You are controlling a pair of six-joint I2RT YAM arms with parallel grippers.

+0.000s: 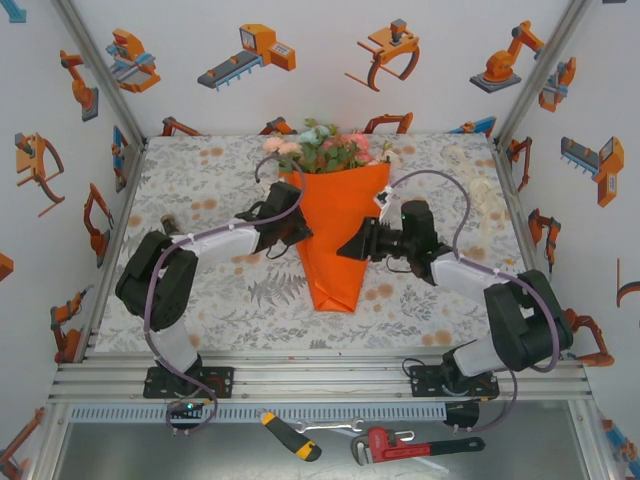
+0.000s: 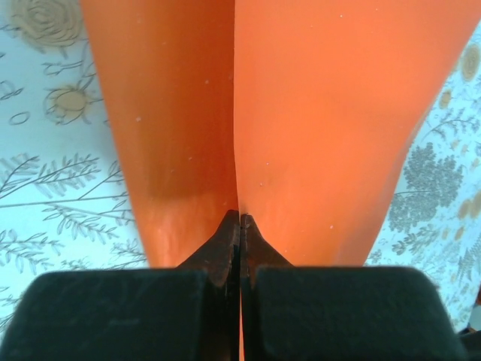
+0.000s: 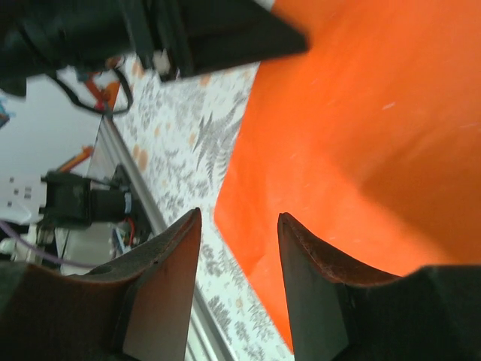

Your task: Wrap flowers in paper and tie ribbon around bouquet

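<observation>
Lying mid-surface, tip toward the arm bases: one bouquet (image 1: pixel 337 225), a tapering cone of bright orange paper (image 1: pixel 335 265) on the floral-print surface (image 1: pixel 215 300). The flowers (image 1: pixel 325 148), pink, peach and white roses with green leaves, spill from its wide far end. Top view: the left gripper (image 1: pixel 296 228) meets the cone's left edge and the right gripper (image 1: pixel 352 246) its right edge, both about halfway down. A cream ribbon (image 1: pixel 485 195) lies loose near the right wall, well apart from the cone. A yellow-and-black screwdriver (image 1: pixel 291 436) and a red pipe wrench (image 1: pixel 400 443) sit on the ledge in front of the arm bases. Left wrist view, not told from above: jaws pressed together on a raised fold of the paper, a sliver of orange between them, with two smooth panels running away either side of a centre crease. Right wrist view: jaws parted at a middling gap, holding nothing, the paper's edge just beyond their tips. Paper finish smooth, faintly glossy, lightly rumpled near the pinch.
</observation>
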